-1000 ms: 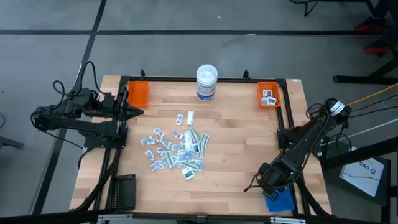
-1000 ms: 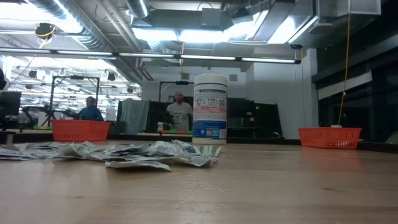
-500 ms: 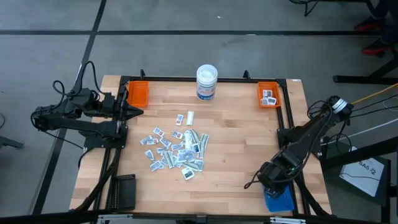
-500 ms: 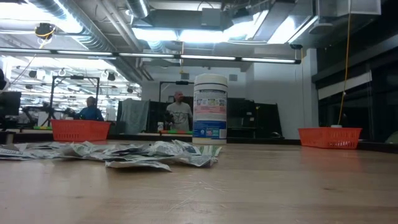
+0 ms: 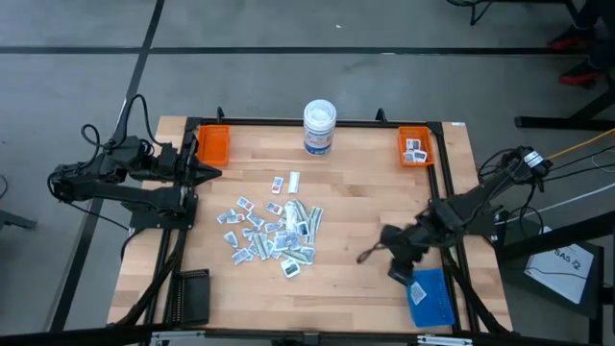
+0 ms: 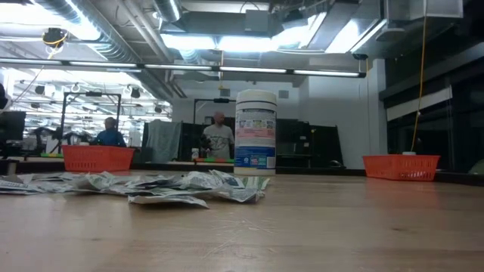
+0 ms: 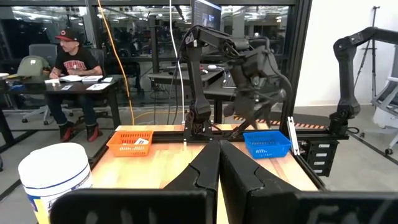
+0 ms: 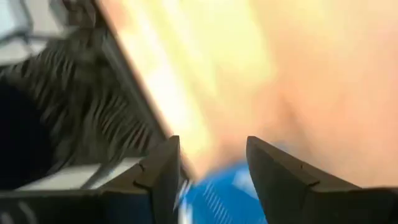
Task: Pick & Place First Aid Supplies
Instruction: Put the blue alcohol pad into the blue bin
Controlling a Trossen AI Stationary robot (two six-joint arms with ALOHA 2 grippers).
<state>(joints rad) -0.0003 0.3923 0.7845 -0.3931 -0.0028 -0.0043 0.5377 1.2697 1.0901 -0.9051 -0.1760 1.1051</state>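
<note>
The first aid supplies (image 5: 269,231) lie in a loose pile of small white packets and pale strips on the wooden table's middle, also low in the low view (image 6: 151,185). A few packets lie in the far-right orange tray (image 5: 416,146). My right gripper (image 5: 396,267) hangs open and empty above the table, just left of the blue tray (image 5: 432,300); its fingers (image 8: 158,180) stand apart over the wood. My left gripper (image 5: 207,173) waits shut at the table's left edge, pointing level (image 7: 219,168). Neither gripper shows in the low view.
A white round tub (image 5: 320,127) with a blue label stands at the far edge's middle. A second orange tray (image 5: 213,144) sits at the far left. A black frame rail (image 5: 444,192) runs along the table's right side. A small pale thing (image 5: 418,288) lies in the blue tray.
My right gripper has risen from over the blue tray at the near right corner and swung toward the table's middle and left, turning as it went. The blue tray now lies uncovered. The pile has stayed as it was.
</note>
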